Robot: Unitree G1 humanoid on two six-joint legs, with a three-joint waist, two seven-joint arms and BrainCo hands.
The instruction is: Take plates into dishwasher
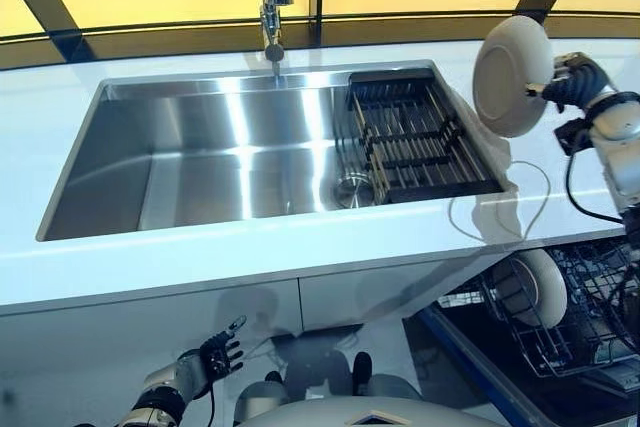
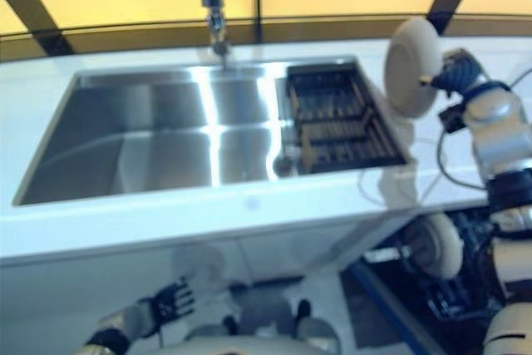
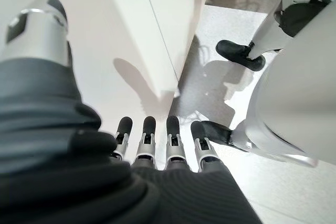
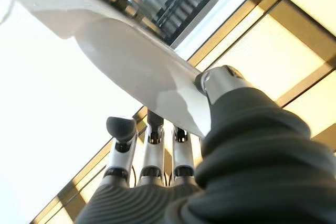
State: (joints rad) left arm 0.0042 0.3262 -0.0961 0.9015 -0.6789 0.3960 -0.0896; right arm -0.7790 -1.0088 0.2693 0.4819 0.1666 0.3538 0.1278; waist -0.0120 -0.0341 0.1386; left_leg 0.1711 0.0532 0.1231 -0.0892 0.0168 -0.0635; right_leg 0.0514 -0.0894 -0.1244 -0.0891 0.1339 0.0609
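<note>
The right robot hand (image 1: 568, 80) pinches a white plate (image 1: 512, 75) by its rim above the bench (image 1: 300, 247) — such an edge grip could let it slip before reaching the dishwasher rack (image 1: 585, 322). The left robot hand (image 1: 218, 355) hangs relaxed, empty.

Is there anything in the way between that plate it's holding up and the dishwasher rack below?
The countertop's front edge lies between them. The right hand holds the plate above the counter's right end; the open dishwasher rack lies lower right, with another plate already standing in it.
</note>
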